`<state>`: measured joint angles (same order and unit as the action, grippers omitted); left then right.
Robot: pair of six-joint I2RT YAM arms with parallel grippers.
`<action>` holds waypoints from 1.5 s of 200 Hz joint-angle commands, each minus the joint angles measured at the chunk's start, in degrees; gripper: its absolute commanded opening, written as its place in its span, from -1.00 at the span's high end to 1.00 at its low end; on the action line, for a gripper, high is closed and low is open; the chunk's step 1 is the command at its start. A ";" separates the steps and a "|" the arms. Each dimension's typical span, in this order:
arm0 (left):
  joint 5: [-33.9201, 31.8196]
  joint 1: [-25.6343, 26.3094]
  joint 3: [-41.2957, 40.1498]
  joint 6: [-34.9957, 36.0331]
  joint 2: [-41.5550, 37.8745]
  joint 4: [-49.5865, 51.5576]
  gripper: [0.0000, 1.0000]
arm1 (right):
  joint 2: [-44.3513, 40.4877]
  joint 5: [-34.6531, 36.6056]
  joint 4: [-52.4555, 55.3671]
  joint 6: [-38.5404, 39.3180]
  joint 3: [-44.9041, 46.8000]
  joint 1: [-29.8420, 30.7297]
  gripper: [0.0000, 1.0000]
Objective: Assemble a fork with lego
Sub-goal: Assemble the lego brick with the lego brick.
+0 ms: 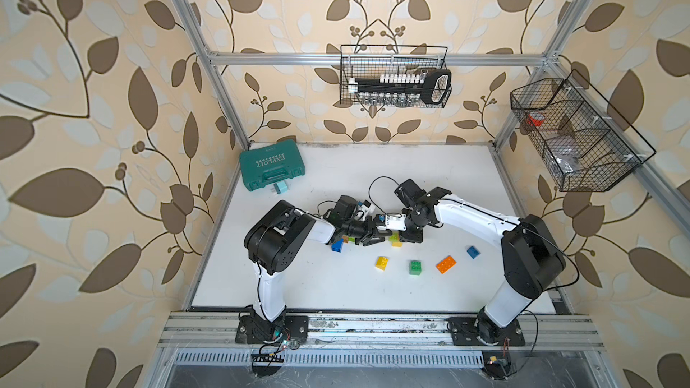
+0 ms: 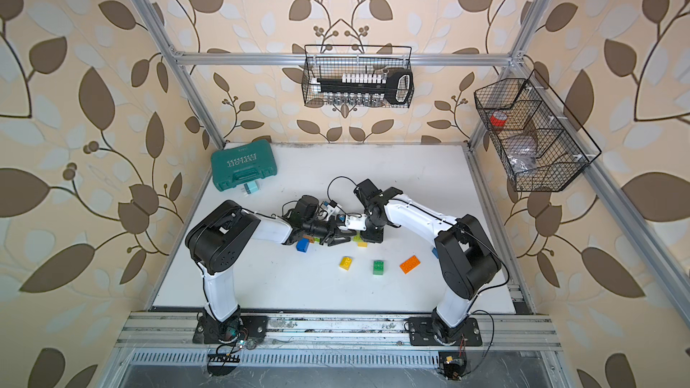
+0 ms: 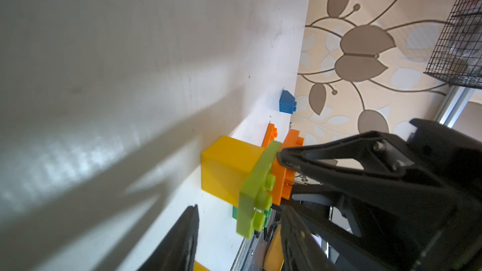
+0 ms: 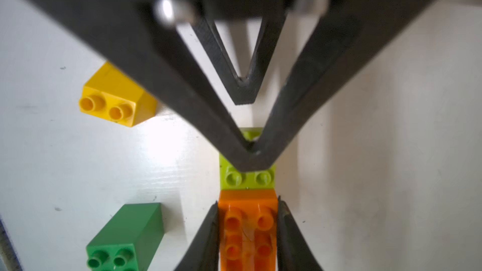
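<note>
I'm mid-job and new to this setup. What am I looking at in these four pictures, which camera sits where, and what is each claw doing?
Two robot arms with pincer grippers work over a table. Both top views look down from overhead; each wrist view rides on one arm. Loose lego on the table includes a yellow brick, a green brick, a flat orange piece and a blue brick. A teal case sits in the far left corner. In the right wrist view, the left gripper is open, one tip on a lime plate; the right gripper has its jaws closed on the orange brick on that plate.
</note>
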<state>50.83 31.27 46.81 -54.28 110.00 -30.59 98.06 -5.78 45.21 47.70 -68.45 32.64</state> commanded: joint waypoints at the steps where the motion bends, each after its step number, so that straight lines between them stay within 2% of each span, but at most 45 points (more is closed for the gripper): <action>1: 1.68 -0.90 0.61 -1.08 -2.44 -0.68 -0.06 | 1.89 -0.46 2.81 1.60 -2.52 -0.80 0.44; 43: 2.34 -0.93 1.84 -0.51 -2.64 0.21 -0.08 | 3.56 -2.92 3.57 0.30 -4.11 -1.30 0.31; 103: 2.53 -1.03 2.04 1.11 -2.83 1.75 -0.08 | 2.76 -3.10 3.26 -1.90 -5.19 -1.38 -0.20; 107: 2.52 -1.04 2.06 1.10 -2.94 1.75 -0.08 | 2.48 -3.16 3.30 -2.06 -5.24 -1.39 -0.28; 108: 2.52 -1.08 2.06 1.10 -2.94 1.75 -0.08 | 2.39 -3.17 3.26 -2.12 -5.31 -1.42 -0.36; 109: 2.52 -1.06 2.06 1.11 -2.94 1.76 -0.08 | 2.26 -3.13 3.24 -2.19 -5.30 -1.43 -0.51; 110: 2.48 -1.04 2.02 1.11 -2.94 1.80 -0.08 | 2.20 -3.11 3.18 -2.27 -5.34 -1.44 -0.74; 111: 2.46 -1.08 2.04 1.11 -3.03 1.83 -0.08 | 2.08 -3.15 3.11 -2.35 -5.32 -1.44 -0.86; 115: 2.37 -1.14 2.02 1.13 -3.18 1.90 -0.08 | 1.61 -2.95 2.65 -2.71 -5.19 -1.52 -0.98; 133: 1.92 -1.58 1.97 2.05 -4.12 3.06 -0.11 | -0.78 -1.73 0.95 -4.80 -4.46 -2.01 -0.99; 158: 0.41 -1.74 2.55 4.87 -6.54 6.50 -0.15 | -4.15 -0.76 -1.16 -11.91 -3.40 -3.59 -0.99; 190: -1.41 -1.80 4.03 11.36 -8.96 12.69 -0.16 | -8.74 -7.04 -0.08 -19.73 -2.29 -6.03 -0.99; 217: -2.21 -1.76 3.66 12.80 -10.24 13.19 -0.13 | -15.59 -12.35 -3.24 -30.95 -0.21 -9.61 -0.99; 237: -2.25 -2.04 2.99 12.59 -10.72 12.24 -0.11 | -21.13 -6.45 -7.59 -42.49 2.00 -9.52 -0.99; 269: -1.16 -2.61 2.15 11.44 -11.03 9.86 -0.09 | -23.36 6.44 0.04 -53.37 0.39 -9.48 -0.99; 300: 0.19 -3.30 2.02 11.60 -11.28 9.28 -0.06 | -29.31 4.92 1.20 -57.17 4.61 -10.03 -0.99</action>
<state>49.23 28.77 49.32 -43.83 101.71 -19.16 73.03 -3.20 43.27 -1.69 -67.05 22.87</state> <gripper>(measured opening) 0.534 0.996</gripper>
